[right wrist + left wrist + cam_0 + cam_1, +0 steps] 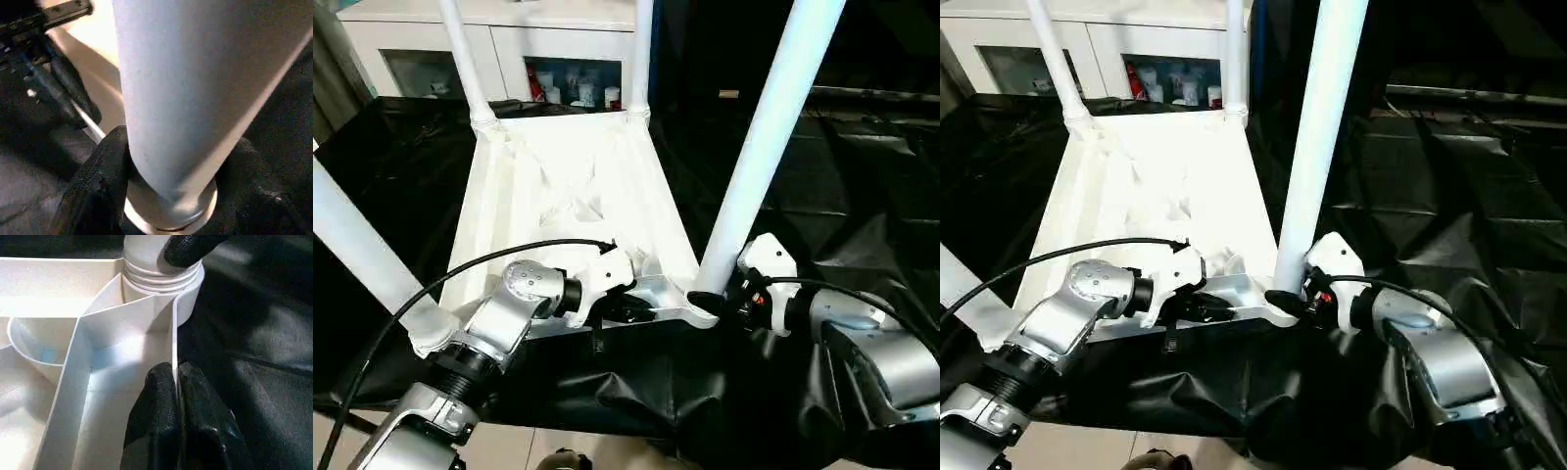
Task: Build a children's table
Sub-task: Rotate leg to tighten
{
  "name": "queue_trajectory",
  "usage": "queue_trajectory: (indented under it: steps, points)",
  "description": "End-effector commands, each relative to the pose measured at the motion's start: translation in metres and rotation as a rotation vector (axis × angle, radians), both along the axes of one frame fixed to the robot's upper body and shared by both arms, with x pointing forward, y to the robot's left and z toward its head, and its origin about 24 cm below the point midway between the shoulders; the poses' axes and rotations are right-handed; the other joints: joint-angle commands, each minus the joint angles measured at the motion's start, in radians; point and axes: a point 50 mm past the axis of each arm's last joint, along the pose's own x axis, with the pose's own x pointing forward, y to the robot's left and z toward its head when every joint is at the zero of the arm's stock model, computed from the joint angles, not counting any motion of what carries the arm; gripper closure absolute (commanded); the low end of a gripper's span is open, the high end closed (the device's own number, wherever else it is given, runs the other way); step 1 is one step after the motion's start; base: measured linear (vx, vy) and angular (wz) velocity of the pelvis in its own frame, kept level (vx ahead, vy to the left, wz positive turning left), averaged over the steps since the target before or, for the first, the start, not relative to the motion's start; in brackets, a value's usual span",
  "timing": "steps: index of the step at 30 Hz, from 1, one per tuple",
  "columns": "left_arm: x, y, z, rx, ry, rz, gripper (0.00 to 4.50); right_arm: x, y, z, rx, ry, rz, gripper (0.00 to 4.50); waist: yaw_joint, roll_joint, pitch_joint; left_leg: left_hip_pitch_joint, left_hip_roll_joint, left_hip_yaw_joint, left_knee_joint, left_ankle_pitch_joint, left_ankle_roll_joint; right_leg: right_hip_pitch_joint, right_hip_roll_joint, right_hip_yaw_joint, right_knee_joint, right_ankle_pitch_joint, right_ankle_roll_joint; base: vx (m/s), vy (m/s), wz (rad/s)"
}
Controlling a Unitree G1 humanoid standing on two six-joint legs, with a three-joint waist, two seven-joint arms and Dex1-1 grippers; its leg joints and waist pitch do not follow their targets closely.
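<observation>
The children's table lies upside down on the black cloth, its legs pointing up. The near rim wall is pinched tightly by the left gripper, steadying the top. The near-right leg is embraced at its base by the right gripper, just above the corner socket. For clean threading, the leg should be kept upright while twisted and the rim held firmly.

Black cloth-covered work surface carrying the upturned table

The crumpled black sheet covers the whole surface and hangs over its near edge. On it lies the children's table, top down, ribbed underside up, reaching from the near edge towards the far side, left of centre.
</observation>
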Motion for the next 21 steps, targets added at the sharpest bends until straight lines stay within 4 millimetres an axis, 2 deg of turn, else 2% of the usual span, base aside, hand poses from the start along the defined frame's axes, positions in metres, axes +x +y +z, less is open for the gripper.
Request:
queue_trajectory:
  steps: [1, 2, 3, 4, 5, 6, 7, 8, 9, 11, 12, 13, 14, 15, 17, 18, 20, 21]
  points:
    - [0.009, -0.013, 0.003, -0.005, -0.030, 0.075, 4.50, -0.002, 0.005, -0.021, 0.012, 0.069, -0.073, 2.41, -0.008, -0.013, -0.047, 0.037, 0.083, -0.044, -0.086, -0.333, -0.018, 0.010, -0.091, 0.052, -0.096, -0.367, -0.200, 0.000, 0.000, 0.00]
    - [0.009, -0.013, 0.003, -0.005, -0.030, 0.075, 4.50, -0.002, 0.005, -0.021, 0.012, 0.069, -0.073, 2.41, -0.008, -0.014, -0.047, 0.039, 0.083, -0.046, -0.085, -0.346, -0.025, 0.009, -0.092, 0.052, -0.098, -0.391, -0.195, 0.000, 0.000, 0.00]
    - [0.013, -0.016, 0.002, -0.006, -0.037, 0.111, 4.50, 0.000, 0.006, -0.023, 0.023, 0.063, -0.113, 2.41, -0.009, -0.016, -0.048, 0.036, 0.082, -0.050, -0.087, -0.352, -0.032, 0.014, -0.094, 0.051, -0.100, -0.423, -0.180, 0.000, 0.000, 0.00]
    - [0.016, -0.018, 0.002, -0.006, -0.040, 0.155, 4.50, 0.002, 0.008, -0.025, 0.041, 0.061, -0.160, 2.41, -0.010, -0.015, -0.048, 0.038, 0.083, -0.049, -0.087, -0.356, -0.034, 0.008, -0.094, 0.053, -0.102, -0.431, -0.176, 0.000, 0.000, 0.00]
    - [0.020, -0.021, 0.001, -0.002, -0.046, 0.194, 4.50, 0.005, 0.010, -0.028, 0.053, 0.059, -0.210, 2.41, -0.012, -0.018, -0.046, 0.041, 0.082, -0.050, -0.087, -0.376, -0.043, 0.004, -0.094, 0.053, -0.107, -0.455, -0.169, 0.000, 0.000, 0.00]
    - [0.020, -0.021, 0.001, -0.002, -0.046, 0.194, 4.50, 0.005, 0.010, -0.028, 0.053, 0.059, -0.210, 2.41, -0.013, -0.018, -0.045, 0.041, 0.079, -0.051, -0.087, -0.381, -0.045, 0.004, -0.095, 0.051, -0.108, -0.474, -0.164, 0.000, 0.000, 0.00]
    - [0.029, -0.028, 0.000, -0.001, -0.048, 0.311, 4.50, 0.011, 0.014, -0.035, 0.080, 0.073, -0.351, 2.41, -0.014, -0.018, -0.046, 0.039, 0.079, -0.053, -0.088, -0.382, -0.045, 0.002, -0.096, 0.052, -0.110, -0.492, -0.153, 0.000, 0.000, 0.00]
    - [0.035, -0.033, -0.001, -0.002, -0.049, 0.386, 4.50, 0.016, 0.016, -0.041, 0.085, 0.084, -0.465, 2.43, -0.015, -0.017, -0.044, 0.047, 0.078, -0.051, -0.086, -0.404, -0.055, -0.008, -0.094, 0.052, -0.115, -0.507, -0.153, 0.000, 0.000, 0.00]
    - [0.037, -0.036, -0.001, -0.004, -0.049, 0.424, 4.50, 0.019, 0.018, -0.045, 0.083, 0.091, -0.526, 2.43, -0.021, -0.017, -0.040, 0.056, 0.075, -0.057, -0.085, -0.454, -0.073, -0.013, -0.094, 0.047, -0.121, -0.573, -0.140, 0.000, 0.000, 0.00]
    - [0.039, -0.043, -0.001, -0.009, -0.044, 0.462, 4.50, 0.023, 0.021, -0.050, 0.096, 0.113, -0.608, 2.43, -0.024, -0.016, -0.039, 0.053, 0.074, -0.066, -0.090, -0.479, -0.079, -0.008, -0.097, 0.042, -0.128, -0.617, -0.109, 0.000, 0.000, 0.00]
    - [0.043, -0.053, 0.000, -0.011, -0.056, 0.515, 4.50, 0.029, 0.030, -0.056, 0.091, 0.134, -0.671, 2.43, -0.025, -0.014, -0.041, 0.054, 0.076, -0.067, -0.092, -0.484, -0.082, -0.006, -0.096, 0.041, -0.127, -0.609, -0.104, 0.000, 0.000, 0.00]
    - [0.044, -0.057, 0.001, -0.010, -0.060, 0.526, 4.50, 0.032, 0.035, -0.056, 0.072, 0.122, -0.663, 2.43, -0.030, -0.011, -0.044, 0.050, 0.076, -0.070, -0.101, -0.492, -0.093, -0.001, -0.091, 0.036, -0.125, -0.547, -0.100, 0.000, 0.000, 0.00]
    - [0.045, -0.059, 0.002, -0.010, -0.067, 0.533, 4.50, 0.035, 0.037, -0.054, 0.078, 0.109, -0.665, 2.43, -0.030, -0.011, -0.044, 0.050, 0.076, -0.070, -0.101, -0.492, -0.093, -0.001, -0.091, 0.036, -0.125, -0.547, -0.100, 0.000, 0.000, 0.00]
    - [0.046, -0.061, 0.004, -0.010, -0.076, 0.534, 4.50, 0.038, 0.039, -0.051, 0.110, 0.110, -0.680, 2.43, -0.031, -0.009, -0.046, 0.048, 0.076, -0.068, -0.105, -0.486, -0.094, 0.002, -0.088, 0.038, -0.123, -0.489, -0.103, 0.000, 0.000, 0.00]
    - [0.047, -0.063, 0.006, -0.008, -0.092, 0.522, 4.50, 0.043, 0.043, -0.045, 0.143, 0.091, -0.672, 2.43, -0.030, -0.009, -0.049, 0.048, 0.078, -0.062, -0.110, -0.454, -0.081, 0.003, -0.087, 0.042, -0.119, -0.375, -0.126, 0.000, 0.000, 0.00]
    - [0.047, -0.063, 0.006, -0.007, -0.093, 0.522, 4.50, 0.043, 0.043, -0.044, 0.143, 0.089, -0.671, 2.43, -0.029, -0.008, -0.050, 0.047, 0.078, -0.061, -0.110, -0.445, -0.078, 0.004, -0.087, 0.043, -0.117, -0.354, -0.131, 0.000, 0.000, 0.00]
    - [0.048, -0.064, 0.008, -0.003, -0.114, 0.491, 4.50, 0.046, 0.051, -0.037, 0.157, 0.050, -0.618, 2.43, -0.031, -0.011, -0.050, 0.044, 0.074, -0.056, -0.108, -0.426, -0.065, 0.005, -0.087, 0.046, -0.114, -0.313, -0.148, 0.000, 0.000, 0.00]
    - [0.049, -0.063, 0.008, -0.001, -0.120, 0.482, 4.50, 0.047, 0.052, -0.036, 0.165, 0.037, -0.611, 2.10, -0.032, -0.013, -0.049, 0.044, 0.073, -0.055, -0.107, -0.417, -0.053, 0.007, -0.090, 0.047, -0.114, -0.313, -0.156, 0.000, 0.000, 0.00]
